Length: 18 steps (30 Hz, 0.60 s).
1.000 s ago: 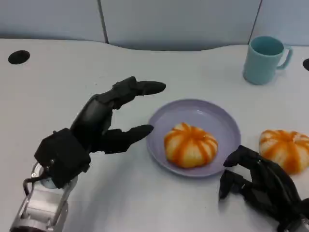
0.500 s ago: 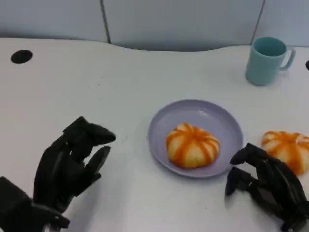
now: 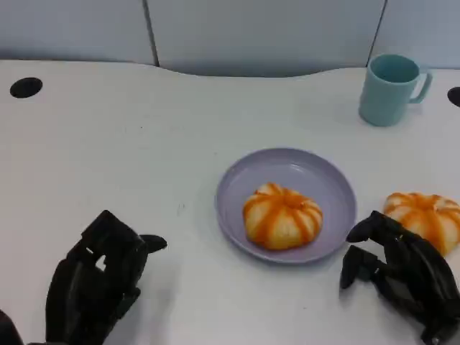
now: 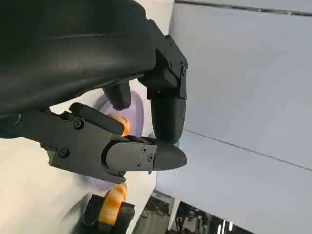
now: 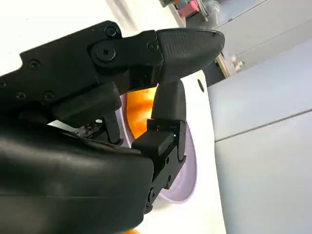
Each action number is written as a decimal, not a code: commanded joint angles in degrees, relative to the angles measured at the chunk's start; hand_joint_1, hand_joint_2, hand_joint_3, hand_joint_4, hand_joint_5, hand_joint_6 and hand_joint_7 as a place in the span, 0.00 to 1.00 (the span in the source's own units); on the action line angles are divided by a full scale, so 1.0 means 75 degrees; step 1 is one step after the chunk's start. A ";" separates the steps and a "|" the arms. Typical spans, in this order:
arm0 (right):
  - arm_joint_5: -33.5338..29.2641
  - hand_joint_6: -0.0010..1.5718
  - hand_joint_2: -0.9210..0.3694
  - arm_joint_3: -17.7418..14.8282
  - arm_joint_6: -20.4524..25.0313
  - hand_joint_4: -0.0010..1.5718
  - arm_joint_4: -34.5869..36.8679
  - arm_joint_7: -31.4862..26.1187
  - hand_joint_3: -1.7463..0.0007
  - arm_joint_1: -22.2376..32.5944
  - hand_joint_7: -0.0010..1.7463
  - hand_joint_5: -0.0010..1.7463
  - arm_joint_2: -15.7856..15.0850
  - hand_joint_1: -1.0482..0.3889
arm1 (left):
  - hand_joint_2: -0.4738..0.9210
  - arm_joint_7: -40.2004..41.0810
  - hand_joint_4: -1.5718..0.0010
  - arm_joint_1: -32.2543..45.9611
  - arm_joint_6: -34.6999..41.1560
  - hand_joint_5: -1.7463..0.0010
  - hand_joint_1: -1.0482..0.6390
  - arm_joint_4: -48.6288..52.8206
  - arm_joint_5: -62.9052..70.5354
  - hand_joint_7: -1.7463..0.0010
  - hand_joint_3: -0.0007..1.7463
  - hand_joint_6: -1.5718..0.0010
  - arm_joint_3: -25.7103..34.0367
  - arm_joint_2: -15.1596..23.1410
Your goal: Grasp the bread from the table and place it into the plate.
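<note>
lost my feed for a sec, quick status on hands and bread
Left robot hand empty, curled. Right robot hand empty beside table bun. Other bun on plate. Mug far back, nothing blocking.

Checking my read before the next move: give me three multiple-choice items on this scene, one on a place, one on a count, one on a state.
1. Where does the mug stand?
A. far right of the table
B. on the plate
C. beside the left hand

2. How many breads are there?
A. one
B. two
C. three

3. What does the right hand hold?
A. a bread
B. the mug
C. nothing

Key: 1 A, it stands beyond the plate. 2 B, one bread on the plate, one bread on the table. 3 C, its fingers curl on nothing beside the table bread.
</note>
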 commanded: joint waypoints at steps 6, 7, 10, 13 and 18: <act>-0.0169 0.35 0.00 0.0067 0.0247 0.42 -0.0060 -0.0108 0.81 0.0253 0.77 0.97 -0.0066 0.37 | 1.00 -0.0433 0.50 0.0114 0.0366 0.00 0.33 0.0186 -0.0101 0.00 0.18 0.68 0.0224 0.0011; -0.0213 0.35 0.00 0.0095 0.0219 0.42 -0.0086 -0.0139 0.81 0.0274 0.77 0.97 -0.0062 0.37 | 1.00 -0.0469 0.50 0.0104 0.0474 0.00 0.33 0.0209 -0.0137 0.00 0.18 0.67 0.0259 0.0036; -0.0256 0.35 0.00 0.0114 0.0168 0.43 -0.0078 -0.0117 0.81 0.0277 0.80 0.98 -0.0052 0.37 | 1.00 -0.0646 0.50 0.0041 0.0633 0.00 0.33 0.0311 -0.0183 0.00 0.18 0.68 0.0359 0.0117; -0.0205 0.35 0.00 0.0080 0.0166 0.43 -0.0004 -0.0064 0.81 0.0246 0.81 0.98 -0.0031 0.37 | 1.00 -0.0731 0.51 -0.0016 0.0621 0.00 0.33 0.0369 -0.0140 0.00 0.17 0.68 0.0420 0.0133; -0.0265 0.36 0.00 0.0076 0.0092 0.44 0.0169 -0.0046 0.82 0.0160 0.81 0.98 -0.0069 0.35 | 1.00 -0.0717 0.51 -0.0109 0.0769 0.00 0.33 0.0380 -0.0191 0.00 0.16 0.67 0.0514 0.0093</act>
